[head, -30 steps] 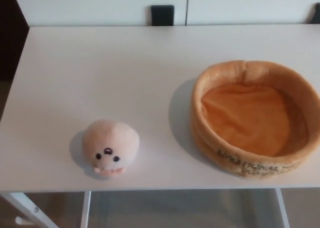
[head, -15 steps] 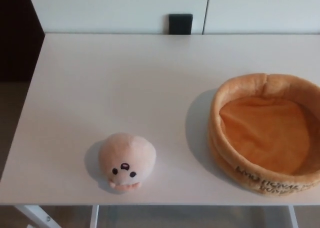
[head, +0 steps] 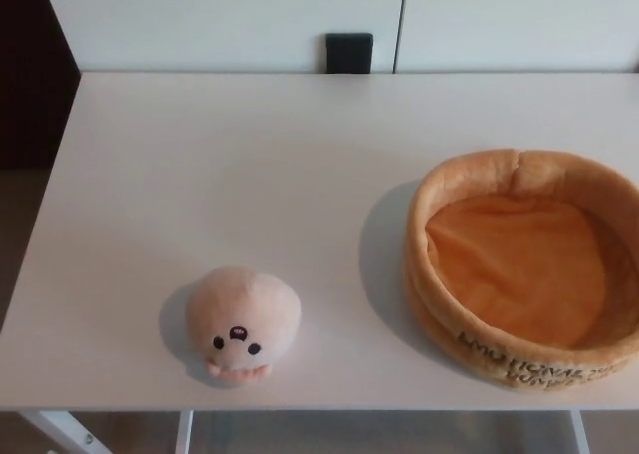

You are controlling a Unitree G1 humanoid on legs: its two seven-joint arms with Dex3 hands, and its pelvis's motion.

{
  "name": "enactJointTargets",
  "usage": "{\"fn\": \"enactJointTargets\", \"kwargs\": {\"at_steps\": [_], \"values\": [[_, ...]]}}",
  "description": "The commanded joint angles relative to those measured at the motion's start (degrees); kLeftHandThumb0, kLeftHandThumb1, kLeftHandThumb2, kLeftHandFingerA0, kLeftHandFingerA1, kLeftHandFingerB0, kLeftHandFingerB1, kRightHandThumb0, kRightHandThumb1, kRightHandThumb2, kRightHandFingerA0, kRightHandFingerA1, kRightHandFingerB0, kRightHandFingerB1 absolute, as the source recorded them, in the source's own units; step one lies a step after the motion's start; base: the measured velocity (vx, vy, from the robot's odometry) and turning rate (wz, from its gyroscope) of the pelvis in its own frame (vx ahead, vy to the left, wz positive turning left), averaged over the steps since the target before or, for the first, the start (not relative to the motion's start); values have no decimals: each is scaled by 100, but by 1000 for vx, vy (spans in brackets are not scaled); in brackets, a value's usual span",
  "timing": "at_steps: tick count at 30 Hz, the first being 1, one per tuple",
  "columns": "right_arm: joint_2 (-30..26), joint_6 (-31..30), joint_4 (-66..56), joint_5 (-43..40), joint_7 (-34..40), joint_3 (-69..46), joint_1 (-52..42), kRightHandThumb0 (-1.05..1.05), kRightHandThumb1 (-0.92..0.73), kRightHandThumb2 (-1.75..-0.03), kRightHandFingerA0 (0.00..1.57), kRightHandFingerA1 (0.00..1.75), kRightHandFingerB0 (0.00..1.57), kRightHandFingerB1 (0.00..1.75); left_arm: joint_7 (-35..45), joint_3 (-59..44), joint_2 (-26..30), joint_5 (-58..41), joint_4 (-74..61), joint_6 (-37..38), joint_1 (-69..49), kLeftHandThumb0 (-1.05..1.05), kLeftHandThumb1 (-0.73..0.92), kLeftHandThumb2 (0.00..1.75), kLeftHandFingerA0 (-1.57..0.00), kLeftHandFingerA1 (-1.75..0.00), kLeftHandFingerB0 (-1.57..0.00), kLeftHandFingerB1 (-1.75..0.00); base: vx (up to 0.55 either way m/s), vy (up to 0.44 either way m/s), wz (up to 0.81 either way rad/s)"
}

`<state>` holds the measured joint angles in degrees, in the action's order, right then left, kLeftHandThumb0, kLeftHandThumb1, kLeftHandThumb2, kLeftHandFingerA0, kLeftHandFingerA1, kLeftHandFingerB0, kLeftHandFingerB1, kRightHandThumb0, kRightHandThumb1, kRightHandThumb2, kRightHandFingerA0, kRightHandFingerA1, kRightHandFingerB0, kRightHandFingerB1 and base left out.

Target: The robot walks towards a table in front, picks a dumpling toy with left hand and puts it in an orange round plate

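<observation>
A head camera looks down on a white table [head: 250, 175] that fills most of the view, with a pale wall and a small dark square fixture [head: 349, 52] behind its far edge. Near the front edge, left of centre, sits the dumpling toy [head: 243, 323], a round, peach-coloured plush with two dark eyes and a small mouth facing the camera. To the right, well apart from it with bare tabletop between, rests the orange round plate [head: 524, 264], a soft plush dish with a raised padded rim, dark lettering on its near wall, and nothing inside. Neither of the robot's hands appears in the view, so the state of their fingers cannot be told. Judging from this layout, the task is at its start: the toy has not been picked up and the plate is still empty. The step in hand looks like finishing the approach and bringing the left hand in over the toy. To do it well, the robot should probably stand close enough that the toy lies within easy reach of the left arm, bring the hand in from the left with fingers spread wide, and close around the widest part of the soft body rather than pinching its top, since plush squashes and can slip. As the toy sits close to the front edge, a push from behind could nudge it off the table, so coming down from above seems safer.
</observation>
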<state>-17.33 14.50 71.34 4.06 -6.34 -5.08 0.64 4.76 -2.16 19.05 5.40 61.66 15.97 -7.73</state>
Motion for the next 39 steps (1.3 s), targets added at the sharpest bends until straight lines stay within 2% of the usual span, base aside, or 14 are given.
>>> {"fn": "enactJointTargets", "kwargs": {"at_steps": [1,7,8,9,10,12,13,22,28,34,36,37,38,39], "values": [[-80,2,-76,-8,79,-19,-22,-11,-55,-57,69,51,31,32,-684,-218,389,84,-398,-491,-94,-7,53,56,-68,-92,-43,-34,0,0,0],[-64,-50,-39,70,183,47,43,-10,-53,-56,72,51,31,32,-1264,-1489,400,-724,-1511,-796,-354,-9,57,57,-82,-107,-37,-33,0,0,0],[-54,-71,-37,74,185,54,80,-10,-54,-57,70,48,32,32,-1216,-1875,340,-985,-2538,-973,-703,-10,55,57,-43,-42,-37,-33,0,0,0],[-46,-86,-35,77,187,60,107,-10,-54,-57,70,48,32,32,-1178,-2167,292,-1180,-3313,-1113,-963,-10,55,57,-43,-42,-37,-33,0,0,0],[-47,-84,-28,97,205,76,145,-11,-55,-56,71,48,31,31,-1152,-2572,172,-1382,-4621,-1267,-1461,-6,36,87,-27,-56,-24,-53,0,0,0],[-54,-112,-29,122,247,94,156,-12,-54,-57,71,53,31,32,-1088,-2732,115,-1358,-5186,-1159,-1756,-5,36,85,-12,-50,-23,-52,0,0,0],[-52,-118,-28,89,202,70,145,-8,-56,-57,68,48,30,31,-966,-2917,47,-1506,-5817,-953,-2105,-15,56,59,-27,-36,-25,-31,0,0,0],[11,-174,1,39,219,34,125,-8,-54,-57,71,49,31,32,-700,-3551,-192,-1923,-8325,-551,-2798,-21,59,60,-30,-32,-21,-35,0,0,0],[1,-166,-5,7,199,4,132,-6,-54,-56,67,49,31,32,-699,-3851,278,-2057,-9904,-725,-2303,-28,61,65,-24,-34,-15,-35,0,0,0],[-16,-175,1,76,245,58,137,-8,-55,-57,67,48,31,31,-123,-3620,1916,-2896,-10837,-1804,-1048,-6,56,57,-15,-32,-10,-25,0,0,0],[-2,-195,39,30,204,16,162,-7,-54,-56,71,55,30,31,393,-3088,2604,-2894,-10633,-2153,-319,-14,35,82,-24,-57,-1,-44,0,0,0],[3,-201,51,27,202,14,172,-9,-54,-56,71,51,30,31,581,-2885,2841,-2814,-10558,-2278,-77,-22,49,55,-20,-32,-11,-27,-80,-65,1],[8,-202,59,38,210,24,179,-9,-54,-56,71,51,30,31,724,-2728,3041,-2730,-10520,-2403,112,-22,49,55,-20,-32,-11,-27,-80,-65,4],[7,-188,59,40,205,26,178,-9,-54,-56,70,50,30,31,786,-2629,3066,-2699,-10495,-2388,186,-16,48,92,-1,-49,0,-48,0,0,0]]}}
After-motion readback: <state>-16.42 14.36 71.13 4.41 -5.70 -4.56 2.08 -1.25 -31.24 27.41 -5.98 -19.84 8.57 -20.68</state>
